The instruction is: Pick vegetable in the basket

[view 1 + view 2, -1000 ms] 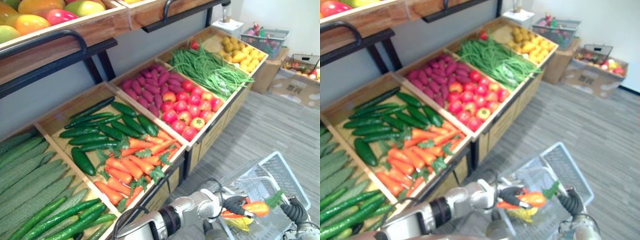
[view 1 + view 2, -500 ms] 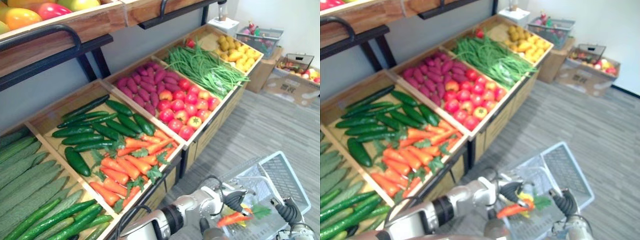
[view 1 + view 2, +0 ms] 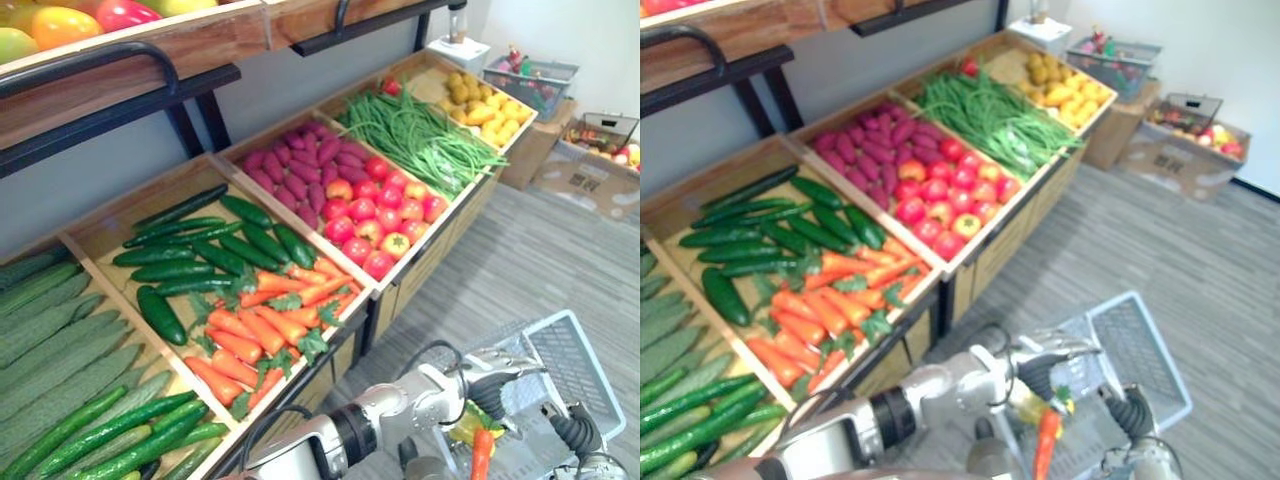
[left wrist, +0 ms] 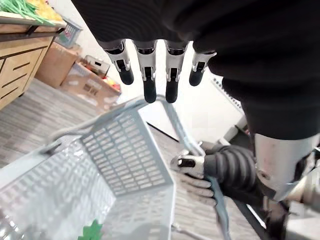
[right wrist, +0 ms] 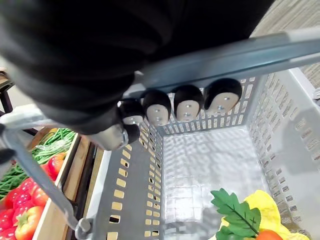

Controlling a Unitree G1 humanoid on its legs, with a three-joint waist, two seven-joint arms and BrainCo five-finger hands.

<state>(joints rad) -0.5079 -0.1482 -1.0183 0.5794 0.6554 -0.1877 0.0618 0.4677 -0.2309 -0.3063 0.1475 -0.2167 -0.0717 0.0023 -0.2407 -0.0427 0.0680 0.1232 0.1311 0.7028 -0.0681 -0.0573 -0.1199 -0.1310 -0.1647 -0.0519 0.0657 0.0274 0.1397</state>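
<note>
Basket of pale blue-grey perforated plastic (image 3: 585,345) low at the right of the left eye view, on striped grey floor (image 3: 540,250) beside a long wooden produce stand (image 3: 435,262). Left hand (image 3: 497,372) above the basket's open top, fingers spread and straight, nothing in them. Just below, clear of those fingers, orange carrot with a green leafy top (image 3: 480,455) inside the basket, upright with tip down, beside a crumpled yellow item (image 3: 466,424). Right hand (image 3: 572,432) at the basket's near edge. On the stand, crates of dark green cucumbers (image 3: 215,250), a heap of orange carrots (image 3: 255,335), red tomatoes (image 3: 380,215), purple sweet potatoes (image 3: 300,165) and long green beans (image 3: 420,140).

Right eye view: same layout, with the carrot tip-down within the basket walls, under the spread left hand.

Left wrist view: silver dark-tipped fingers (image 4: 150,75) held out straight in a row over the basket rim, empty. Beyond them, the right hand wrapped round the grey bar handle (image 4: 172,122). A scrap of green leaf low in the basket.

Right wrist view: dark fingertips (image 5: 189,106) curled tight round the handle. Beneath, down in a basket corner, the carrot's orange shoulder and green leaves against the yellow item.
</note>
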